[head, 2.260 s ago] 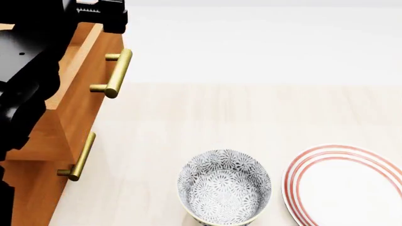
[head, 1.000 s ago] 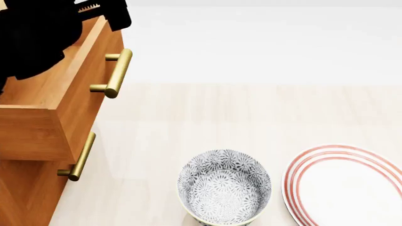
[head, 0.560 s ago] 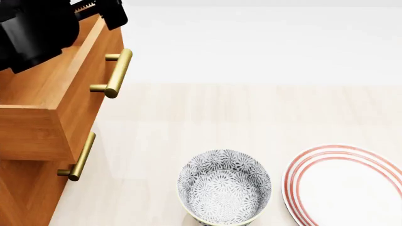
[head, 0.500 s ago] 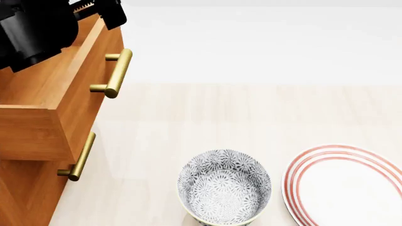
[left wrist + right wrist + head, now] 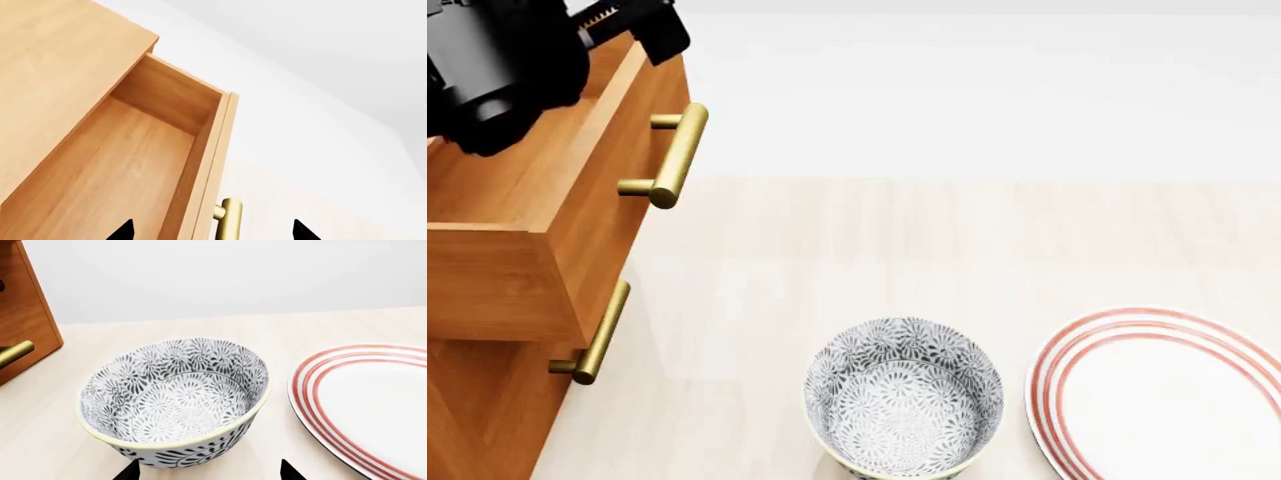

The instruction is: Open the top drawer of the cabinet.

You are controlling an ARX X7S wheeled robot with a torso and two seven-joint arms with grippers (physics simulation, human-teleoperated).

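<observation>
The cabinet (image 5: 481, 420) stands at the left of the head view. Its top drawer (image 5: 607, 225) is pulled out, with its brass handle (image 5: 675, 155) facing the table. In the left wrist view the top drawer (image 5: 133, 165) shows an empty wooden inside, with the cabinet top (image 5: 53, 60) beside it. My left gripper (image 5: 210, 234) is open and empty, its tips either side of the drawer front and handle (image 5: 229, 220), apart from both. My left arm (image 5: 507, 70) hangs over the drawer's far end. My right gripper (image 5: 208, 474) is open and empty, close in front of the patterned bowl (image 5: 173, 400).
The patterned bowl (image 5: 904, 400) and a red-ringed white plate (image 5: 1161, 395) sit on the light wooden table, near its front. The lower drawer's brass handle (image 5: 594, 335) is below the open drawer. The plate (image 5: 367, 400) lies beside the bowl.
My left arm has drawn back up and to the far left, uncovering the drawer's inside. The drawer has stayed pulled out. Bowl and plate have not moved.
</observation>
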